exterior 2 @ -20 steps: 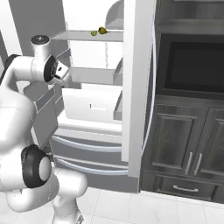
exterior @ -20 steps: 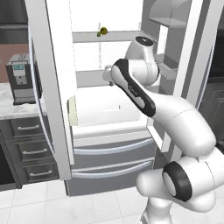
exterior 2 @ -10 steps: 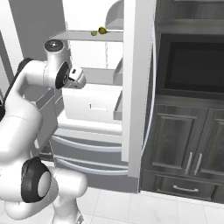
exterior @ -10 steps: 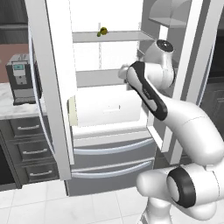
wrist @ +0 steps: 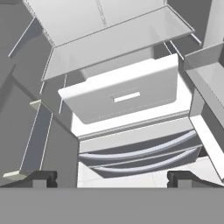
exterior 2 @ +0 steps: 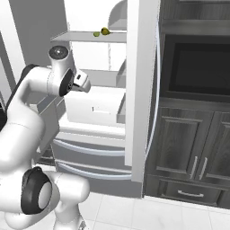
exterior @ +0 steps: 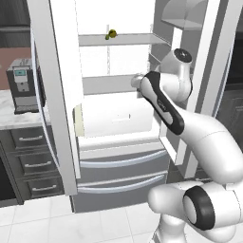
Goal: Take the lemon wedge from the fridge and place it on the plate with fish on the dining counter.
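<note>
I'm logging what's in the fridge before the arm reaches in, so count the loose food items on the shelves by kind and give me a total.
Lemon wedge: 1, yellow-green, on the upper shelf of the fridge.
Small round yellow-and-dark fruit: 1, right beside the wedge.
Total: 2.

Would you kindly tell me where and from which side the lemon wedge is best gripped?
Probably across its narrow sides, coming in level from the fridge's open front: the lemon wedge lies tiny toward the upper shelf's back beside a round fruit.
</note>
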